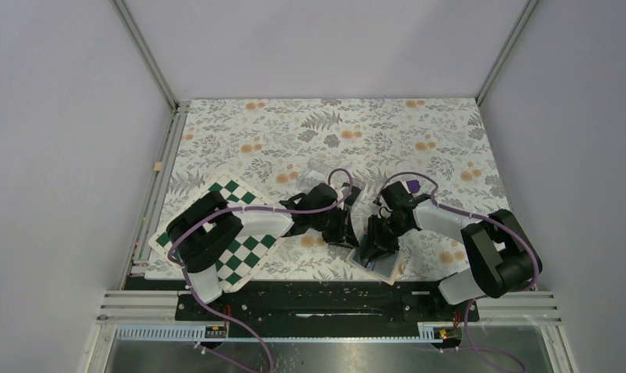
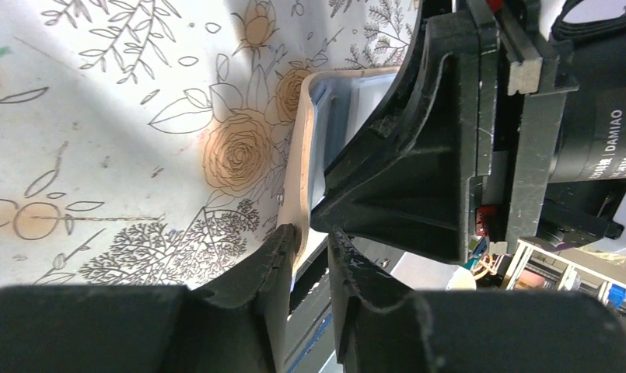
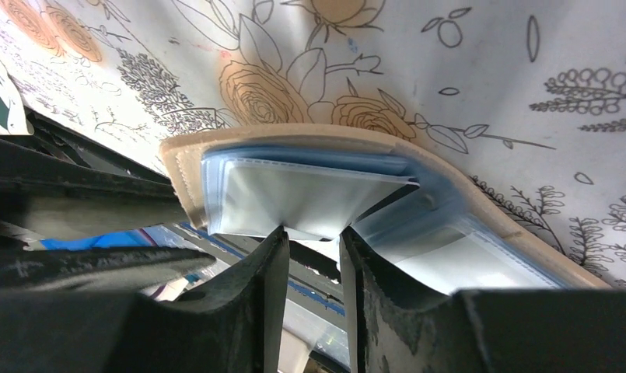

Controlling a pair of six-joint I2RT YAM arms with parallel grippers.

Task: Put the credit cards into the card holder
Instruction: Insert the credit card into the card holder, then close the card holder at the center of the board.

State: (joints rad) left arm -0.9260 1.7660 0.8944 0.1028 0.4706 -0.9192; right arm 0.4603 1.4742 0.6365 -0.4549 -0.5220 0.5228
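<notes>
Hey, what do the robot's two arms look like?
The left arm and right arm are black with pale grey link covers and looping purple cables. Each end effector has two black ribbed fingers. One black motor housing reads DAMIAO in white.

We look down on a floral cloth (image 1: 333, 132) printed with grey leaves and orange blooms, closed in on three sides by plain pale walls (image 1: 53, 116). We see aluminium posts (image 1: 145, 51) rising at the far corners and aluminium rails (image 1: 138, 305) along the near edge. The light is soft and even.
</notes>
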